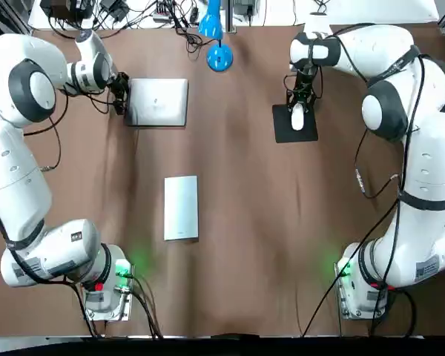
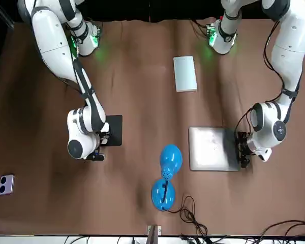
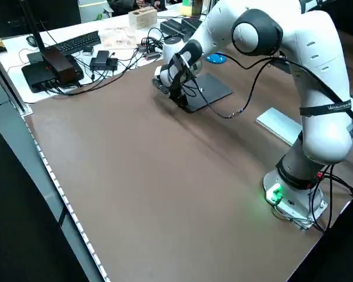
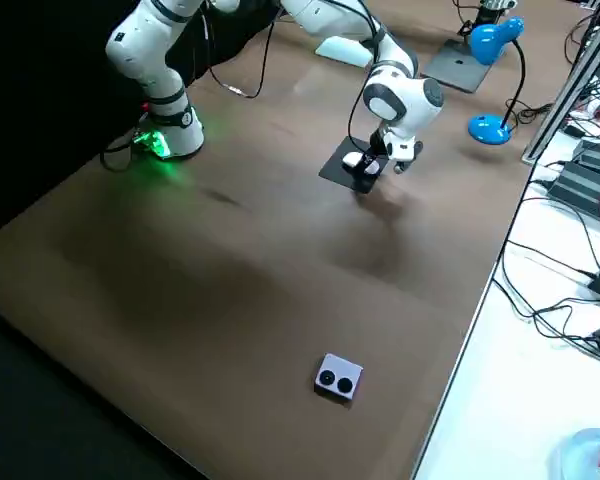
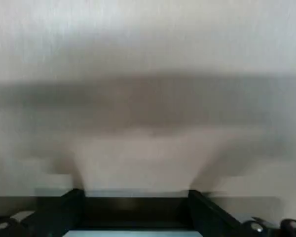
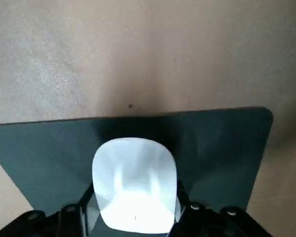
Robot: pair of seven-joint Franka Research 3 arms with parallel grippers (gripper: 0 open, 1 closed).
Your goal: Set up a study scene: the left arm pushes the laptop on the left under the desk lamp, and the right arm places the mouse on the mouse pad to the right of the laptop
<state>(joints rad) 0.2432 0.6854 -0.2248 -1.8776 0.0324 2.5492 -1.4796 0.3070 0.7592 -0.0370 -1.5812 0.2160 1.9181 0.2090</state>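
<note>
A closed silver laptop (image 1: pixel 157 101) lies at the far left, just left of the blue desk lamp (image 1: pixel 219 55). My left gripper (image 1: pixel 120 95) is open and presses against the laptop's left edge; the left wrist view is filled by the laptop's side. A white mouse (image 6: pixel 134 190) rests on the black mouse pad (image 6: pixel 227 148), right of the lamp. My right gripper (image 1: pixel 300 106) is shut on the mouse, one finger on each side of it. In the front view the mouse pad (image 2: pixel 115 129) sits partly hidden under the right gripper (image 2: pixel 104 137).
A flat silver slab (image 1: pixel 181 208) lies mid-table, nearer the arm bases. A small grey device (image 2: pixel 6 184) sits near the far edge on the robot's right. Cables and electronics (image 1: pixel 170 11) crowd the strip behind the lamp.
</note>
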